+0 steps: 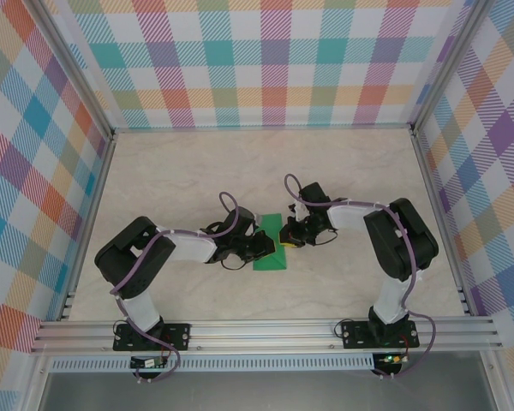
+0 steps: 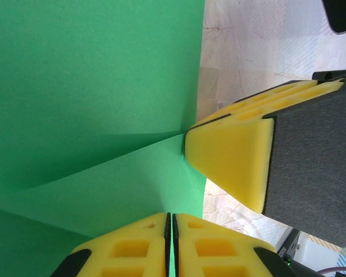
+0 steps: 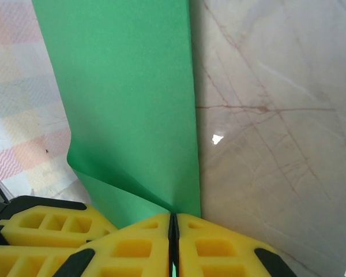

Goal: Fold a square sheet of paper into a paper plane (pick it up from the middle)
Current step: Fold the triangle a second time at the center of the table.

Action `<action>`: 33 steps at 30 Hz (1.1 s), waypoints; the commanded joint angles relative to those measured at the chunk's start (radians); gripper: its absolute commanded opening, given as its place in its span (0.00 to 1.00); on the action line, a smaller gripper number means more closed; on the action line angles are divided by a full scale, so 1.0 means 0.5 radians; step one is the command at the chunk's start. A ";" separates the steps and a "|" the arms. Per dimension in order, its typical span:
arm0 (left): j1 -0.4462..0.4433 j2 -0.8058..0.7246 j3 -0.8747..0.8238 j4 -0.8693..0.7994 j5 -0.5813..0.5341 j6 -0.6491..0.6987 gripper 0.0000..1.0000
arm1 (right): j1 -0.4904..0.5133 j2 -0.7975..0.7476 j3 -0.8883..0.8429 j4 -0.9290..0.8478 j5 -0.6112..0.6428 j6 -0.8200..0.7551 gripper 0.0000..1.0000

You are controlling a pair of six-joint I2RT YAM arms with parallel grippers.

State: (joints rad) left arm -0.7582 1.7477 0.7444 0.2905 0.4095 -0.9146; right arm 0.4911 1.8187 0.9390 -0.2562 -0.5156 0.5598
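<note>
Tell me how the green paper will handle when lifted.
Probably floppy: the green paper curves between the left gripper and right gripper. Likely very light, being so thin. Probably creases easily; a fold line runs from the pinch.

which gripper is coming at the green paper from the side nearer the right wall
The right gripper, shut on the square sheet of paper from its right side. The left gripper is shut on it from the left.

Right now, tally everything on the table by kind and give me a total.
green paper sheet: 1
robot arms: 2, the left arm and the right arm
total: 3
</note>
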 commanded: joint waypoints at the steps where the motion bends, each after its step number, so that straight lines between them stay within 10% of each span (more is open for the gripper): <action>1: -0.024 0.029 0.035 -0.029 0.003 0.041 0.12 | 0.003 0.045 0.060 -0.043 -0.009 -0.046 0.11; 33: -0.023 0.130 -0.001 -0.190 -0.063 0.023 0.09 | 0.012 -0.170 0.195 -0.322 0.092 0.029 0.27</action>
State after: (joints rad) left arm -0.7578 1.7794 0.7494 0.2718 0.4061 -0.9039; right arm 0.4911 1.8095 1.0054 -0.3538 -0.4973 0.5671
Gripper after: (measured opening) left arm 0.095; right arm 0.261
